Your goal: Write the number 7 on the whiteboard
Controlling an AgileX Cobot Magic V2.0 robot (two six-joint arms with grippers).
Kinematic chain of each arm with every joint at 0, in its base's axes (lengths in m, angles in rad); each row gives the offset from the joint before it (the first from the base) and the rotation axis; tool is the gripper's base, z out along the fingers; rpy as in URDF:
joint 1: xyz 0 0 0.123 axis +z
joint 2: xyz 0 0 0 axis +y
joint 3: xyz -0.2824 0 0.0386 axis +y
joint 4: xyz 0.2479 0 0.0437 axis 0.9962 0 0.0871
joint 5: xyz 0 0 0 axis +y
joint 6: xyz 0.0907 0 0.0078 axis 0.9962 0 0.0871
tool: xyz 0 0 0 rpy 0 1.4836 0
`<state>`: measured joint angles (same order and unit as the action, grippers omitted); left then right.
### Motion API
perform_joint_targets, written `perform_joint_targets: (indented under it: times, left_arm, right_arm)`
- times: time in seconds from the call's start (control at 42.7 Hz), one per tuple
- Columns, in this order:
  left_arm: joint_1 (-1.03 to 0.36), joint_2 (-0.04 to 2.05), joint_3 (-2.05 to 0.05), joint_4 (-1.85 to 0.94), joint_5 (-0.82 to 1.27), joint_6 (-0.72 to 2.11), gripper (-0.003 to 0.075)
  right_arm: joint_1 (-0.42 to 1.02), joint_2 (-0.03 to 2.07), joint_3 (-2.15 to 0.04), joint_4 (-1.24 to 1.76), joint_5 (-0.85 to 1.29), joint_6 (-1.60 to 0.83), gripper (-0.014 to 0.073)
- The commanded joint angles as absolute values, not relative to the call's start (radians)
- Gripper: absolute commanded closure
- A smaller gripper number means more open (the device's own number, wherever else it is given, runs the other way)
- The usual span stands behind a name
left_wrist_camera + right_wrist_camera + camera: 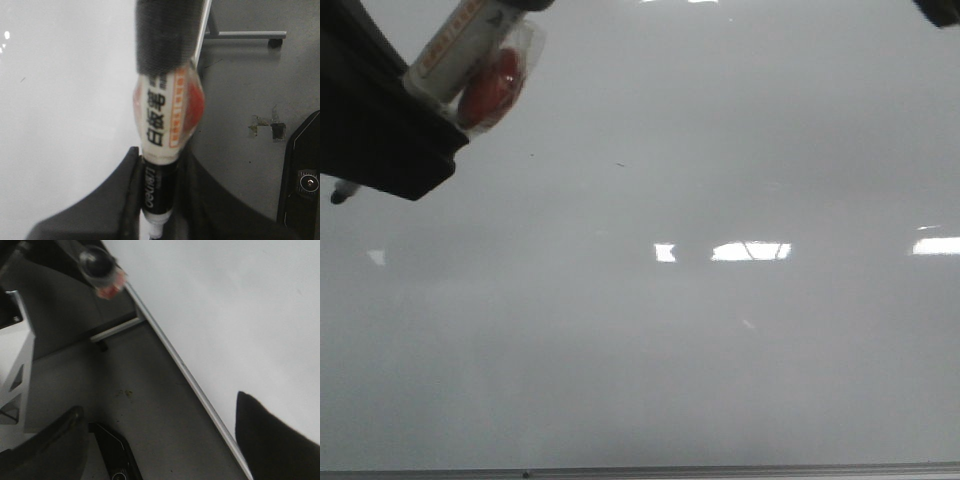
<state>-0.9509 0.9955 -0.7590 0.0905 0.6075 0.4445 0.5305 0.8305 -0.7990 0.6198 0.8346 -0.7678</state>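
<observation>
The whiteboard (720, 350) fills the front view, glossy pale grey with bright light reflections and a thin metal bottom edge. No number 7 shows on it, only tiny dark specks. My left gripper (420, 110) is at the top left over the board, shut on a marker (470, 50) with a white and red labelled body. The marker's tip (338, 194) pokes out below the gripper. In the left wrist view the jaws (160, 160) clamp the marker (162, 115) beside the board (60, 100). My right gripper (160, 435) is open and empty beside the board's edge (200, 390).
Off the board's edge lies a grey floor (240, 85) with a metal stand foot (245, 35) and a black device (302, 180). A white frame (15, 365) stands at the side in the right wrist view. My right arm shows at the front view's top right corner (940, 10).
</observation>
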Motion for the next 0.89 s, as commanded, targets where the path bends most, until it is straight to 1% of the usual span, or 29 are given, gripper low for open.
perform_joint_targets:
  times: [0.0, 0.141, 0.258, 0.398, 0.562, 0.633, 0.75, 0.867]
  left_arm:
    - [-0.961, 0.979, -0.79, 0.09, 0.554, 0.445, 0.0699]
    - [-0.961, 0.979, -0.79, 0.09, 0.551, 0.445, 0.0699]
    - [-0.961, 0.979, -0.79, 0.09, 0.551, 0.445, 0.0699]
    - [-0.961, 0.979, -0.79, 0.09, 0.551, 0.445, 0.0699]
    - [-0.961, 0.979, -0.79, 0.09, 0.551, 0.445, 0.0699]
    - [-0.961, 0.979, -0.79, 0.09, 0.551, 0.445, 0.0699]
    - [-0.961, 0.979, -0.79, 0.09, 0.535, 0.445, 0.0699]
    - [-0.961, 0.979, -0.79, 0.09, 0.507, 0.445, 0.0699]
  right_arm:
    - [0.609, 0.911, -0.883, 0.676, 0.776, -0.833, -0.002]
    - [0.701, 1.038, -0.961, 0.676, 0.722, -0.866, -0.002]
    - [0.75, 1.128, -1.02, 0.676, 0.685, -0.877, -0.002]
    - [0.781, 1.195, -1.08, 0.676, 0.687, -0.883, -0.0019]
    - [0.789, 1.217, -1.107, 0.68, 0.685, -0.899, -0.0015]
    - [0.789, 1.217, -1.109, 0.68, 0.684, -0.899, 0.0022]
    - [0.789, 1.217, -1.11, 0.698, 0.678, -0.899, 0.0139]
    - [0.789, 1.227, -1.11, 0.72, 0.671, -0.899, 0.0225]
